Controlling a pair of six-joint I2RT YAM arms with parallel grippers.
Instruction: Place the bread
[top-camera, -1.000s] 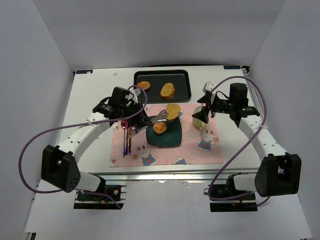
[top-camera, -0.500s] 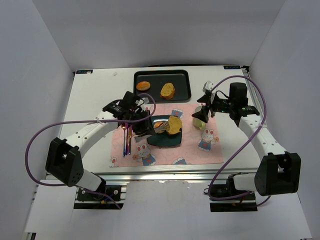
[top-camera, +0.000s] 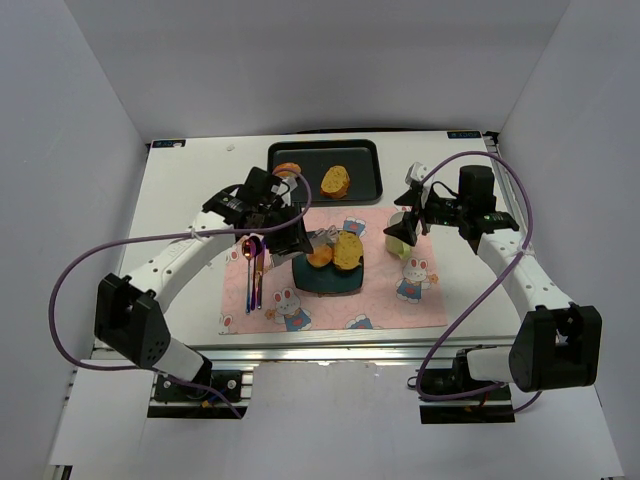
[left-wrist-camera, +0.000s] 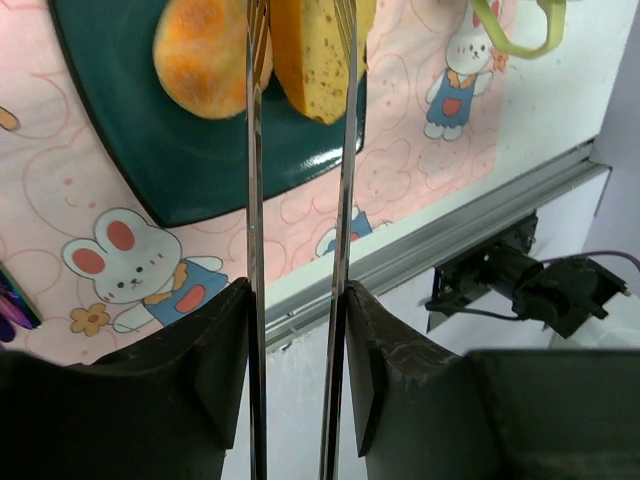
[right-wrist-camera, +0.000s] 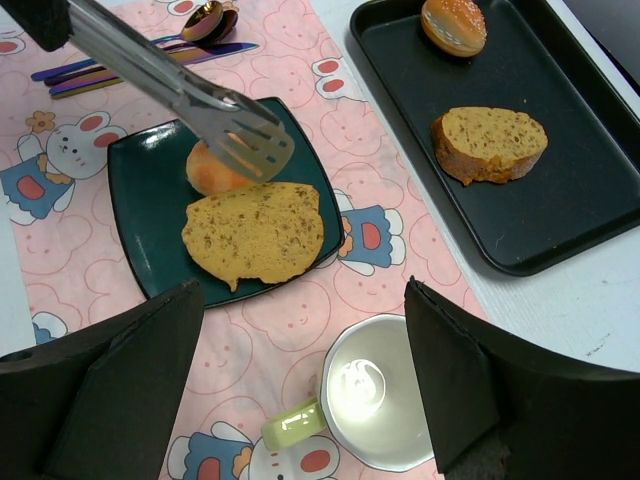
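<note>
moved from tongs (right-wrist-camera: 180, 95) onto green plate (right-wrist-camera: 150, 200): toasted slice (right-wrist-camera: 258, 232), flat, touching bun (right-wrist-camera: 212, 170). left jaws clamped on tongs, tips apart above plate. right jaws spread wide over mug (right-wrist-camera: 375, 400).

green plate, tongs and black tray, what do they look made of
The green plate looks like glazed ceramic, though glossy melamine is possible: it throws sharp light reflections. The tongs look like polished metal, silvery and mirror-like, with thin slotted tips. The black tray has a dark finish with a soft sheen, perhaps coated metal or plastic. I cannot tell which.
</note>
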